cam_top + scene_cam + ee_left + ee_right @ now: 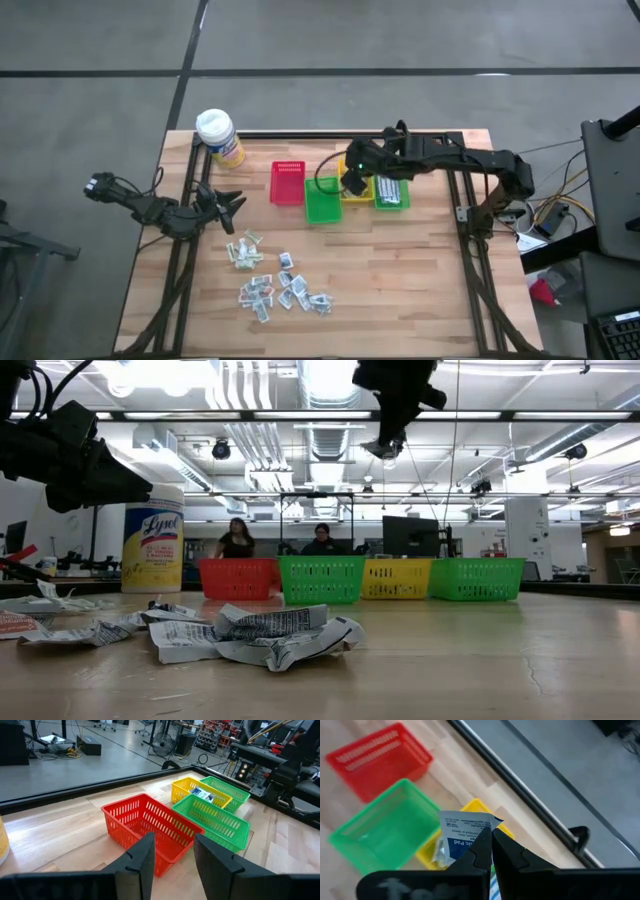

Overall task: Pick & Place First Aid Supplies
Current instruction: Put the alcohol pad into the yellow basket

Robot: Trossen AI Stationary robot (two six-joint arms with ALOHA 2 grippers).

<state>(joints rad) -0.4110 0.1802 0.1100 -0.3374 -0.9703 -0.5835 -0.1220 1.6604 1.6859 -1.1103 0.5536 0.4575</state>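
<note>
Four plastic bins: one red, two green, one yellow; right jaws pinch one packet, left jaws gape empty.

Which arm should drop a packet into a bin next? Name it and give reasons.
Right. The right pincer is shut on a white-and-blue packet and hangs above the yellow bin. The left pincer is open, holds nothing, and sits near the red bin, away from the yellow one.
</note>
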